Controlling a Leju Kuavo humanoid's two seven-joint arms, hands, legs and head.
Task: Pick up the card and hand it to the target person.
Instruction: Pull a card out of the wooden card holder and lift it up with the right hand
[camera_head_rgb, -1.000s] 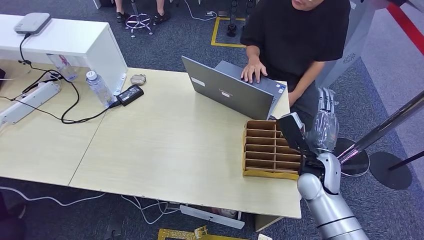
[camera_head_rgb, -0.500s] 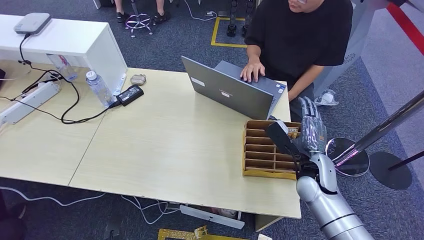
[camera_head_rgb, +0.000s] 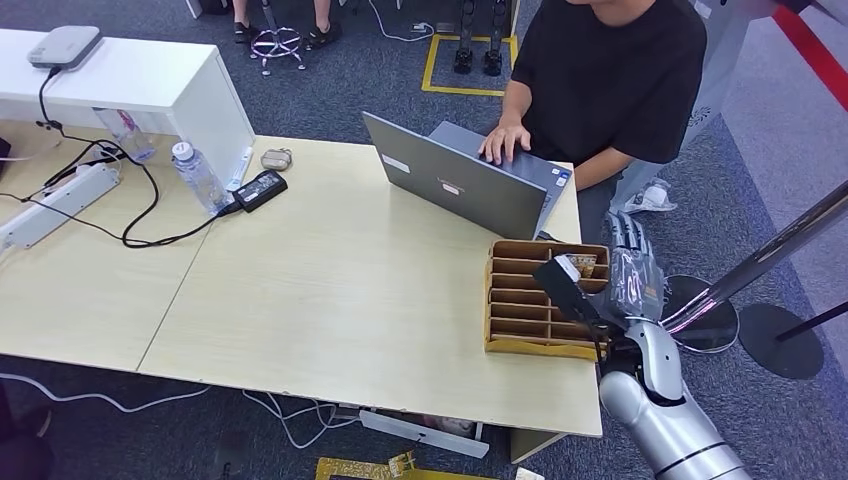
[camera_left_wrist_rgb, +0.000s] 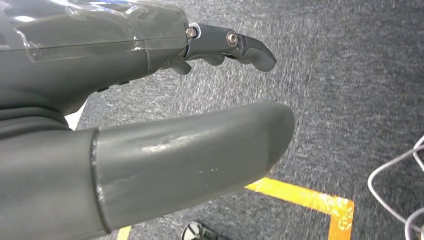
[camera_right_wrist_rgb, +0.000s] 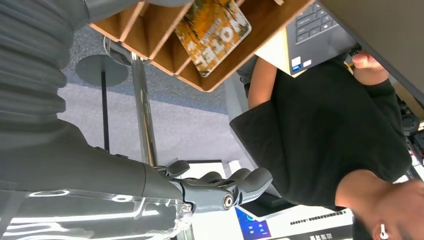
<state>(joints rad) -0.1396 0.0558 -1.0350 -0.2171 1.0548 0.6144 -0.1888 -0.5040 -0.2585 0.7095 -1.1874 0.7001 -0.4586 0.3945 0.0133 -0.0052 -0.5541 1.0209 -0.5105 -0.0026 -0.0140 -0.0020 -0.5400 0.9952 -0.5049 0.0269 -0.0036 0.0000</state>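
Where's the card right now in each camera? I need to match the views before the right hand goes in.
Head view: the card lies in the far compartment of the wooden organizer, beside the right hand.
Left wrist view: not in it; carpet floor beyond the left hand.
Right wrist view: the card, orange and printed, near the top edge.
Shared landmark: the laptop, whose keyboard sits beside the organizer.

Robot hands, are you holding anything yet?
No. The right hand is empty beside the wooden organizer, where the card lies. The left hand holds nothing.
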